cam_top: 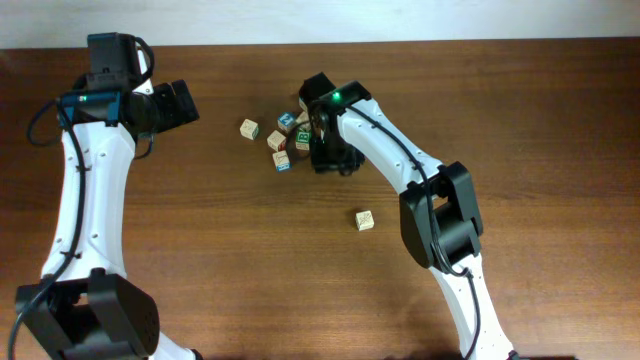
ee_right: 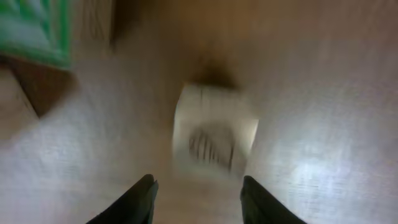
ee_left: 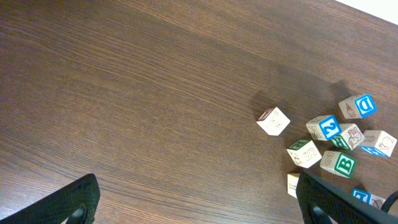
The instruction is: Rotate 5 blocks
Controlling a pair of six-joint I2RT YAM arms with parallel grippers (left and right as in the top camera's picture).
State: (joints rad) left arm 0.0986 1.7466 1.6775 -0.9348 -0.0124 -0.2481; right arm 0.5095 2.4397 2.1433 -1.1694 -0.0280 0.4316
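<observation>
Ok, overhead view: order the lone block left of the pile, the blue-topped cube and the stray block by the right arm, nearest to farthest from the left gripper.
From the left gripper:
1. lone block, just left of the pile.
2. blue-topped cube, on the pile's upper left.
3. stray block, alone beside the right arm.

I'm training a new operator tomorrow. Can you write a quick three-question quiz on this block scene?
1. True or false: the left gripper is holding a block.
2. Which gripper hangs over the block cluster? A: left. B: right. C: neither.
3. In the left wrist view, what colour is the letter face of the B block?

Key
1. False: its jaws stand open and empty, away from the blocks.
2. B, the right gripper.
3. Green.
</observation>
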